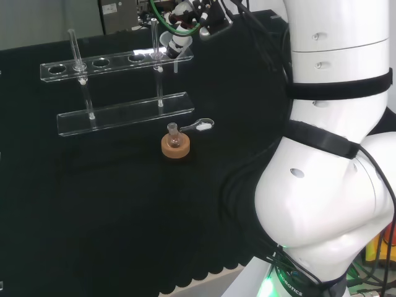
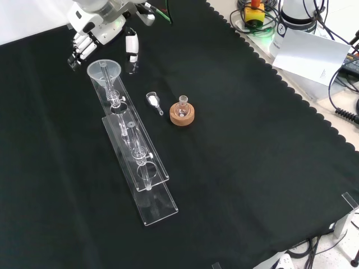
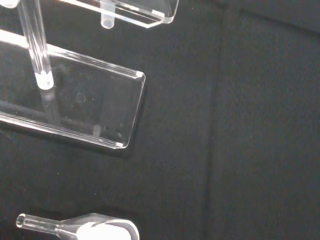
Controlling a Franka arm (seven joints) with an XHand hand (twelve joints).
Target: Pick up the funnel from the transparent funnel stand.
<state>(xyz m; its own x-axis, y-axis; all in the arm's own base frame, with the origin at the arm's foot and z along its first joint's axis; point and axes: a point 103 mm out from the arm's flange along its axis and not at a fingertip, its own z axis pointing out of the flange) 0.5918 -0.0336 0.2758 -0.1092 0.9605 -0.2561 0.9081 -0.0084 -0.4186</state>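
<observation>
Funnel sits in the end hole of the transparent funnel stand, front view | hand hovers at its 11 o'clock, fingers relaxed, holding nothing | we should close round the cone and lift straight up to clear the stem.

Small flask upright in cork ring; glass scoop beside.

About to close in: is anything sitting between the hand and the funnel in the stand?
Nothing: in the front view the hand hangs just behind the funnel, with bare black cloth between.
</observation>
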